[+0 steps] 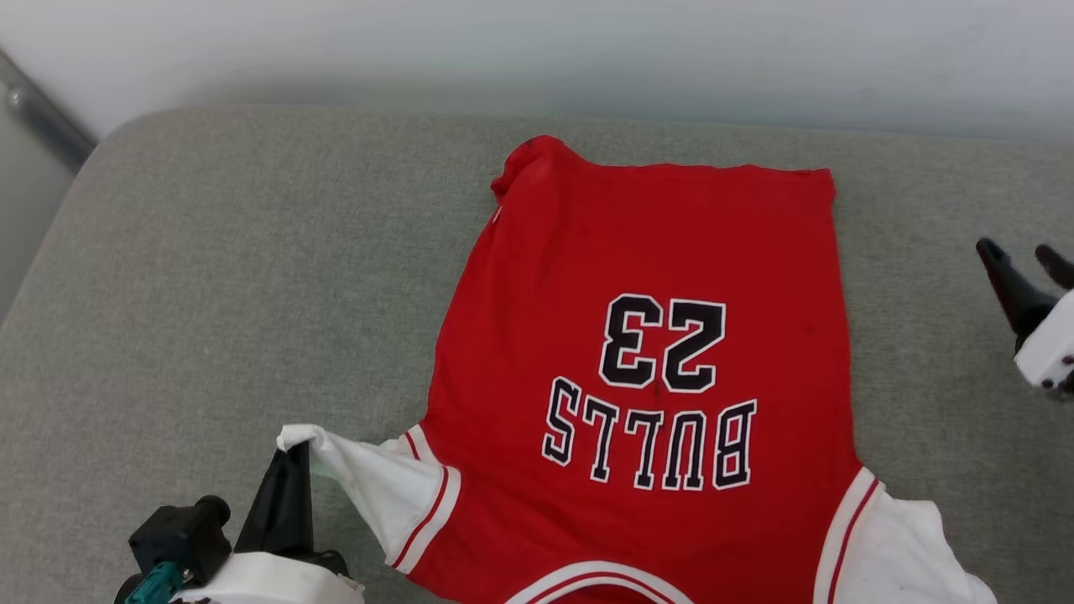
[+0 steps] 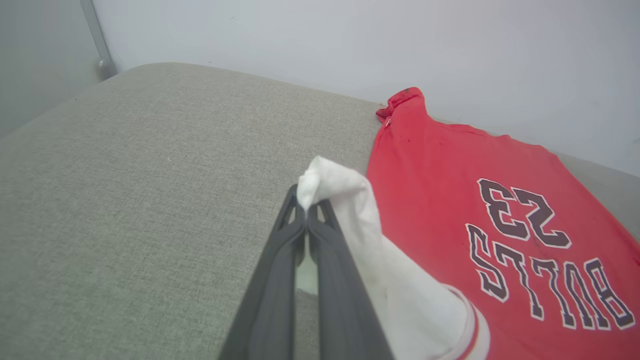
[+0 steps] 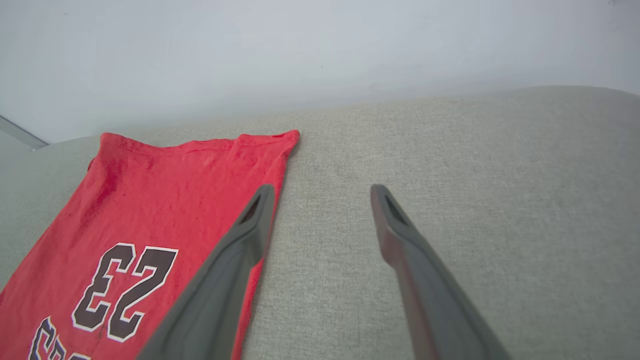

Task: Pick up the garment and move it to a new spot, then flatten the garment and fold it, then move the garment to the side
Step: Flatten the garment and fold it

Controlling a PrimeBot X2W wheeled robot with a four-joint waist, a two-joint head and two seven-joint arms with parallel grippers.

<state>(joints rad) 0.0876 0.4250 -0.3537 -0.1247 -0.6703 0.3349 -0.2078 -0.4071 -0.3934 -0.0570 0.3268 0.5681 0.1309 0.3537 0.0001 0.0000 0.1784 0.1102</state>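
Garment reads "23" and "BULLS" in black with white outline, upside down in your head view. Your left gripper is clamped on the white sleeve tip, with the red body flat to its right. Your right gripper gapes wide and empty, just right of the garment's side edge. There's bare grey cushion left of the left gripper and right of the right one.

A broad grey woven cushion with a rounded far-left corner lies flat, a plain pale wall rises just behind the cushion's far edge, and a grey metal rail slants beside that corner.
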